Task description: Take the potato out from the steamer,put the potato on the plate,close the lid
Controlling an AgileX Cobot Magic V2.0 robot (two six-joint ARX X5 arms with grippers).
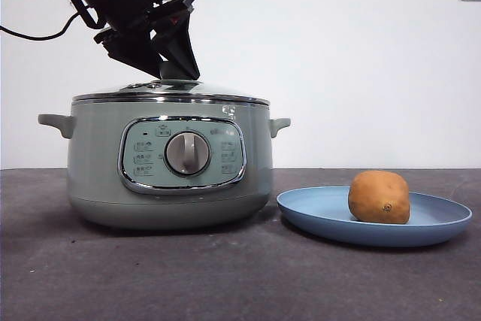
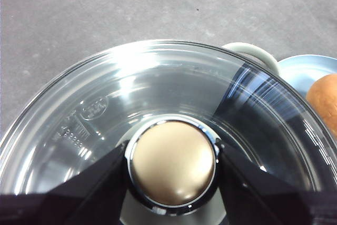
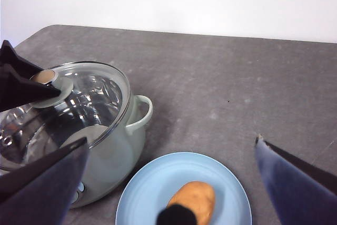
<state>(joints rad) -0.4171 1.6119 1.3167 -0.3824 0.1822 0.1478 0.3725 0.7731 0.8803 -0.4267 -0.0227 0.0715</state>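
I see the dark grey table (image 1: 225, 276) carrying everything, with the steamer (image 1: 169, 163) toward its left side and its control panel turned to the front camera. The lid (image 1: 173, 94) sits level on the steamer's rim, so the pot looks closed, which I judge to be the last step nearly done. The light-blue plate (image 1: 443, 223) lies just beside the steamer on the right, close enough for a short carry. My left claw (image 2: 172, 162) comes down from above onto the lid's knob (image 2: 172, 160), one jaw on each side of it, narrowly spread to knob width; I cannot tell whether they press it or have just let go. My right claw (image 3: 168, 183) hangs wide open and empty above the plate, out of the way. The potato (image 1: 379, 197) rests on the plate, toward the side away from the steamer, well clear of the pot.
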